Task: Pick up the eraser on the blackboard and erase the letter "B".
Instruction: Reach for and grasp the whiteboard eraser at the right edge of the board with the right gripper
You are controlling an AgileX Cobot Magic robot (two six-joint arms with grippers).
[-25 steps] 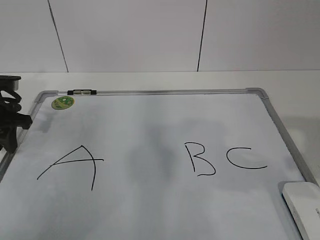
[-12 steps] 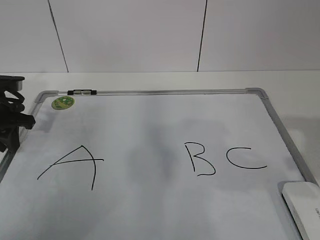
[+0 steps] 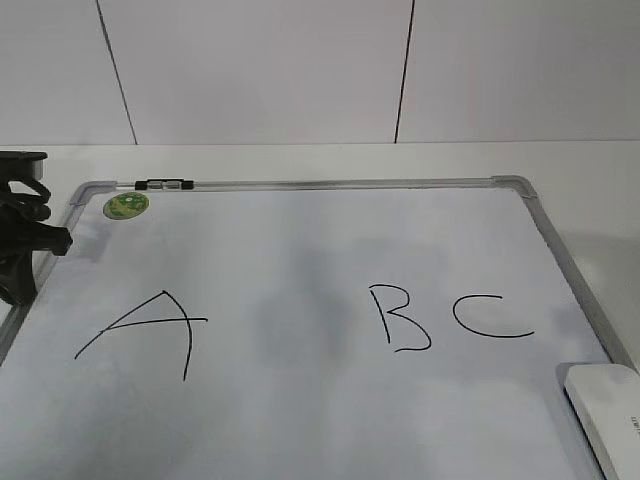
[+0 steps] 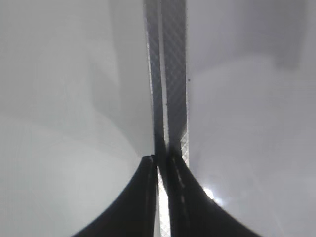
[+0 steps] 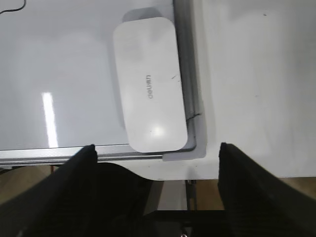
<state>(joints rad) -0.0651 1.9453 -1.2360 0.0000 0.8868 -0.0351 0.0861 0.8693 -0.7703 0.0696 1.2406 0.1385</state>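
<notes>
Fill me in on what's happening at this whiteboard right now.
The eraser isn't held yet. The eraser lies flat in the blackboard's near right corner, and the right gripper hovers open above it. The left gripper is shut on the board's left frame edge, seemingly steadying it. The letter "B", between A and C, is unerased.

Lighting's flat and even in the exterior view, with soft grey shadow patches mid-frame on the blackboard [image 3: 300,250]. The left wrist view is blurry and washed out, small glare spot at lower right. The right wrist view is sharper, with a bright reflected streak at left and a sheen on the eraser [image 5: 149,84].
</notes>
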